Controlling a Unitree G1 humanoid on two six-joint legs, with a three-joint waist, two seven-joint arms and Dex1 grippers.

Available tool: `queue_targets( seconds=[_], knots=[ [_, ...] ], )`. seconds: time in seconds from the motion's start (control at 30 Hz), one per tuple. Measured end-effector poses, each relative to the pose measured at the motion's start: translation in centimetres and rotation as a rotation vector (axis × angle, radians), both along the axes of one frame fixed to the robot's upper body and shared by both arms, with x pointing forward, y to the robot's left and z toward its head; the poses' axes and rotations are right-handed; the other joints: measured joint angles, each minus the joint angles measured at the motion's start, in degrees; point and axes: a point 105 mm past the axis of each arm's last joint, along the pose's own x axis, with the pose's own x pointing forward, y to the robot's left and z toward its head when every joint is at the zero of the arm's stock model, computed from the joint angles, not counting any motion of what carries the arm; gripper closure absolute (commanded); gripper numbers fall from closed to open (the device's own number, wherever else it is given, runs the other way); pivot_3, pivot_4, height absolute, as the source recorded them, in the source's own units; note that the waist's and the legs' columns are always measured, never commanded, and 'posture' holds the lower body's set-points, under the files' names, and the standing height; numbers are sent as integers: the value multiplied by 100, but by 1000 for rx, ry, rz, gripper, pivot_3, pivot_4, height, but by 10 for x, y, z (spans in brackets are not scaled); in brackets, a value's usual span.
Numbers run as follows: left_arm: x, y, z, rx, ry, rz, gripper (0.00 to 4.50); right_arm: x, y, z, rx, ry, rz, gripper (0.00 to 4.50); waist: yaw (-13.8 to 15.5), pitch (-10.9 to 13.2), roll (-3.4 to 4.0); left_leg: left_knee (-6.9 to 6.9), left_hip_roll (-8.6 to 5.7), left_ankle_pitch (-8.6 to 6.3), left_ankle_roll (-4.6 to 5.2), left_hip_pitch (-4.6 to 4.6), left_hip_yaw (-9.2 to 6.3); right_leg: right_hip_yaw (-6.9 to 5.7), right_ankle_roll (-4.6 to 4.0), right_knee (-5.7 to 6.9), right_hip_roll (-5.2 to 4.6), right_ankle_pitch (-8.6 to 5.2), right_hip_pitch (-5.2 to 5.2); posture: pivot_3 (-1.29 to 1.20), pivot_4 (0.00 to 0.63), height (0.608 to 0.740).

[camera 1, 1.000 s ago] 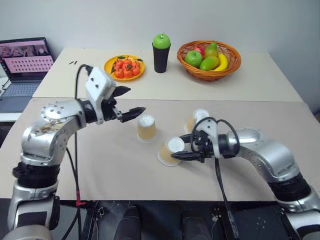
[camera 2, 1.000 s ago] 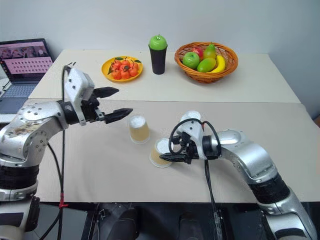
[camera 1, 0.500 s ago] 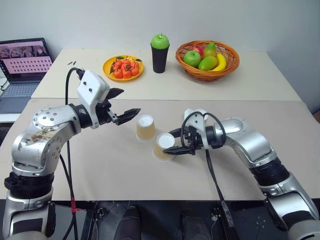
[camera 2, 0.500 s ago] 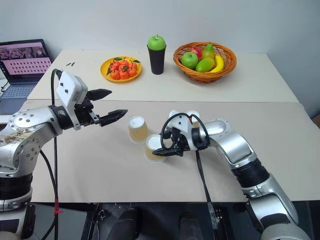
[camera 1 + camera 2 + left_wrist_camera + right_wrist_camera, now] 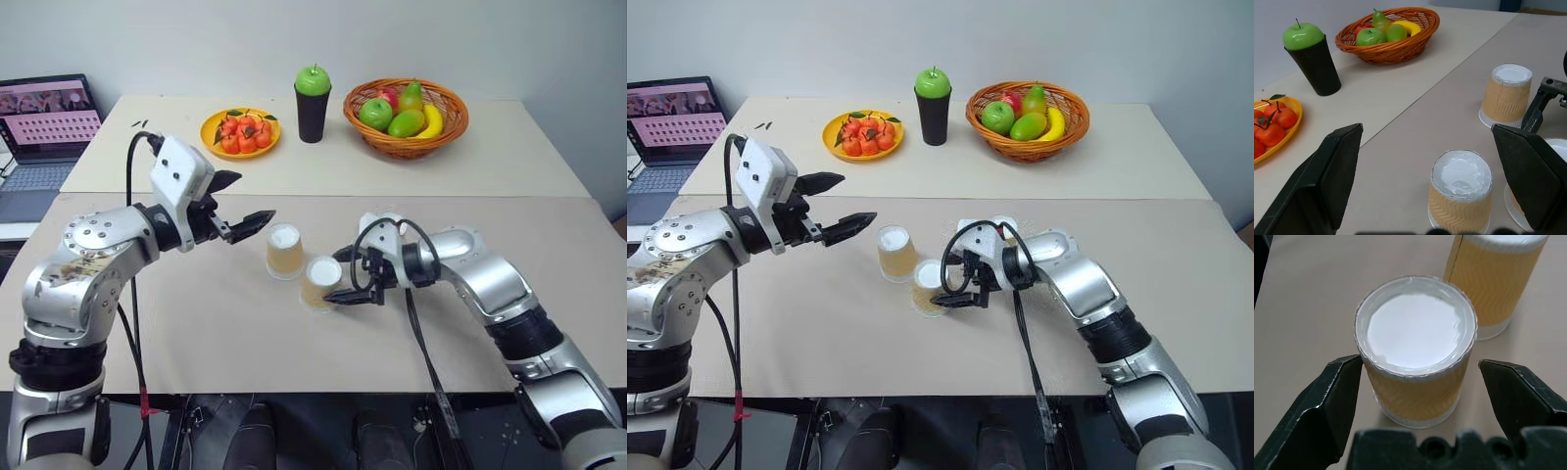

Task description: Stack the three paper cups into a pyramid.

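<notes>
Between the right hand's point(image 5: 1415, 377) spread fingers stands a paper cup point(image 5: 1415, 367).

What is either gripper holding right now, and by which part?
Nothing is held. The right gripper stands open around an upside-down paper cup, its fingers clear of the cup's sides. The left gripper is open in the air.

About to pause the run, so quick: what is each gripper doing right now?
Left gripper: open, holding nothing, raised beside the cups.
Right gripper: open, its fingers either side of a paper cup standing upside down on the table, not gripping it.
</notes>
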Motion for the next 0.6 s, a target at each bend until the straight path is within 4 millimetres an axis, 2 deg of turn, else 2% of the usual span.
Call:
queue_targets(
  seconds=[0.13,0.23,0.33,0.4,0.5,0.6],
  knots=[
    [1,0,-2,2,7,-1,0,-6,-19,24,4,-34,-10,74,55,0,0,-1,0,0,0,0,0,0,0,-3,0,0,0,0,150,737],
    [2,-2,-3,3,10,-7,0,-14,-30,30,-8,-29,-12,74,63,0,0,-1,0,0,0,0,0,0,0,-2,0,0,1,0,150,737],
    [4,-4,-3,-2,12,-12,0,-21,-48,32,-33,-1,-41,74,67,0,0,0,0,0,0,0,1,0,0,-2,0,0,1,0,150,737],
    [5,-5,-3,-6,13,-15,0,-20,-67,40,-30,-5,-107,74,68,0,0,0,0,0,0,0,1,0,0,-3,0,0,1,0,150,737],
    [6,-5,-2,-9,12,-16,0,-6,-98,53,9,-49,-251,74,66,-2,-3,1,0,0,0,0,1,0,0,-3,0,0,3,0,150,737],
    [4,-5,-2,-7,18,-29,0,22,-141,44,39,-110,-470,74,51,-3,-6,2,0,0,0,0,2,1,-1,-4,0,0,2,0,150,737]
  ],
)
